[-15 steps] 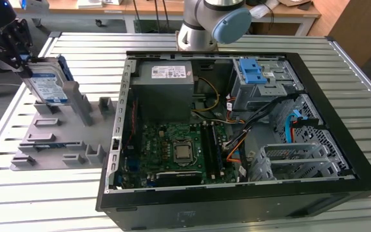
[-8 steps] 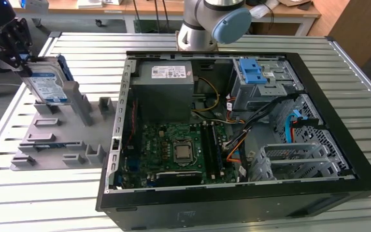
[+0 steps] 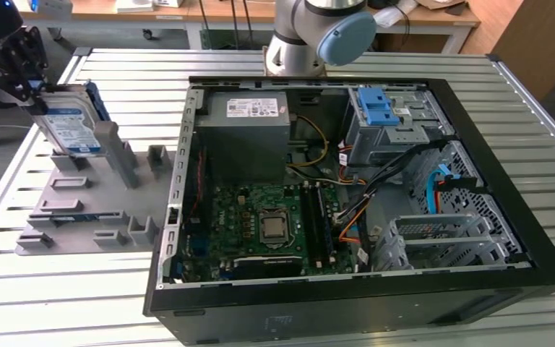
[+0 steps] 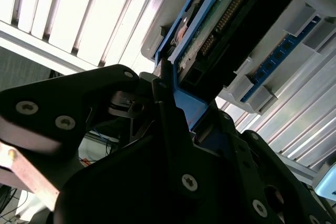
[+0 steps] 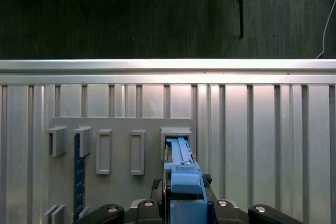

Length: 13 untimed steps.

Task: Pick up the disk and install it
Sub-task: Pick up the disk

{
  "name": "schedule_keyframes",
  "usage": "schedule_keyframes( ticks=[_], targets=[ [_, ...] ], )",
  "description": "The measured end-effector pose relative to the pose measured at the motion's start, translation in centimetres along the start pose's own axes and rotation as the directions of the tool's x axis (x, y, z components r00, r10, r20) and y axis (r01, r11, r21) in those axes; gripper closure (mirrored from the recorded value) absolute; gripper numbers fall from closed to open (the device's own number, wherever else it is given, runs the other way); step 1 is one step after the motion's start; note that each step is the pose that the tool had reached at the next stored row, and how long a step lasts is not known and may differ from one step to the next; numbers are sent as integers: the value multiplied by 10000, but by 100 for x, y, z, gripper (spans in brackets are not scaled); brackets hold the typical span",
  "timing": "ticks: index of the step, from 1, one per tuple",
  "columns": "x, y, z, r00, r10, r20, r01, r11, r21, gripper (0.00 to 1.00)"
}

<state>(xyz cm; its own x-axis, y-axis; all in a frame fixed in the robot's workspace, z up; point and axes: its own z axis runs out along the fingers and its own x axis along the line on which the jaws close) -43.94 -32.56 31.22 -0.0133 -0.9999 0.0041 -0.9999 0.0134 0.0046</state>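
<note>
The disk, a silver-grey drive with a white-and-blue label and a blue carrier frame, stands tilted on edge at the far end of the grey holder fixture, at the exterior view's upper left. My gripper is at its upper edge, black fingers shut on the carrier frame. In the second wrist view the disk shows its circuit-board side, and a finger lies against the blue frame. The first wrist view shows the blue carrier between the gripper's fingers, over a slot of the fixture.
An open black computer case lies on the slatted metal table, to the fixture's right in the exterior view. Inside are a motherboard, a grey power-supply box and a drive cage with a blue latch. The arm's base stands behind the case.
</note>
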Motion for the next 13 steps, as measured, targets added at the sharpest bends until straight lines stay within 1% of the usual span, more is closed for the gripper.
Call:
schedule_keyframes(
  ticks=[4, 13],
  targets=[
    [0, 0, -10, 10000, 0, 0, 0, 10000, -1, 64],
    [0, 1, -63, 10000, 0, 0, 0, 10000, 0, 64]
  ],
)
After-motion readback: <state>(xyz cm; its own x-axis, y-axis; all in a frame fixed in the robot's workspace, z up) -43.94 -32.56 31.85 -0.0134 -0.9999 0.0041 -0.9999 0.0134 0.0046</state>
